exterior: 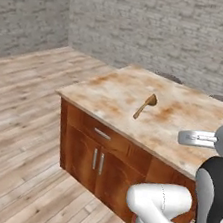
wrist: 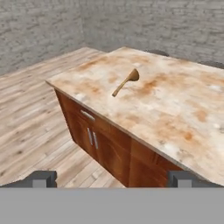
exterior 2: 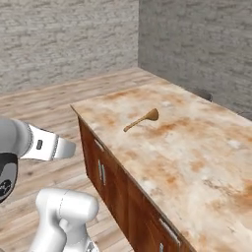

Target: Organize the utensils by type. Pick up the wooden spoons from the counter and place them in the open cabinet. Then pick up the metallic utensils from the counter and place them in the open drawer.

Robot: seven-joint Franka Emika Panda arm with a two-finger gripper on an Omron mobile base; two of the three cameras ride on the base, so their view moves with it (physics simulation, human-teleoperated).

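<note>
Wooden spoon job, as I see it from my end: biggest item is the bench (exterior: pixel 181 129), marbled tan/rust top on a brown wood base, standing on a plank floor (exterior: pixel 21 120) w/ grey brick walls (exterior: pixel 171 26) behind. Bench front has a drawer (exterior: pixel 102 134) w/ a metal handle, shut, and under it a pair of cabinet doors (exterior: pixel 96 162) w/ two upright handles side by side, also shut. Arm sits low and back from the bench; tool (wrist: pixel 112 179) hangs in the air off the bench's front edge, well apart from everything, fingertips (wrist: pixel 41 178) spread wide at either side of hand view, nothing btwn them. Wooden spoon (exterior: pixel 145 105) lies flat on the bench top, near the corner end, bowl pointing away from the front edge, handle angled back toward it; same spoon in right base view (exterior 2: pixel 141 119) and hand view (wrist: pixel 126 81).
</note>
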